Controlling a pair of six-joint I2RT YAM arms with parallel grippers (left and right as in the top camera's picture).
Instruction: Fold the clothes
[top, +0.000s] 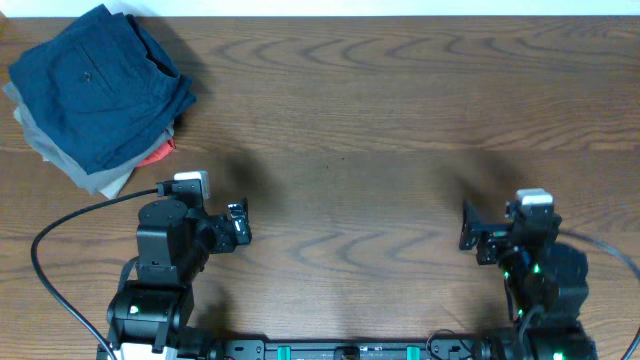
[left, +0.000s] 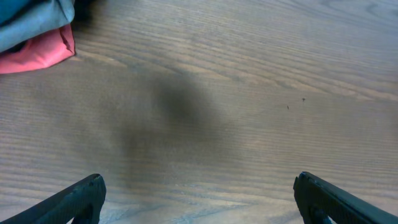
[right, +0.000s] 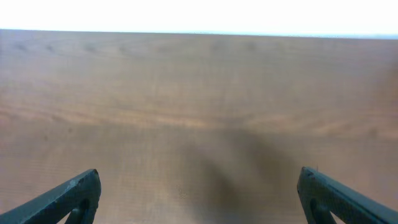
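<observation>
The dark navy shorts (top: 95, 85) lie folded on top of a stack of clothes at the far left of the wooden table (top: 380, 140). My left gripper (top: 238, 223) is open and empty, well above bare wood, to the right and in front of the stack. In the left wrist view its fingers (left: 198, 199) are spread wide over the table. My right gripper (top: 470, 232) is open and empty at the front right; the right wrist view shows its fingers (right: 199, 193) wide apart over bare wood. The navy shorts are out of the right wrist view; only an edge of them shows in the left one.
Under the navy shorts lie grey-khaki folded shorts (top: 100, 178) and a small orange-red garment (top: 158, 153). The orange-red garment (left: 37, 53) and a grey fold (left: 31, 22) show at the top left of the left wrist view. Black cables run beside both arm bases.
</observation>
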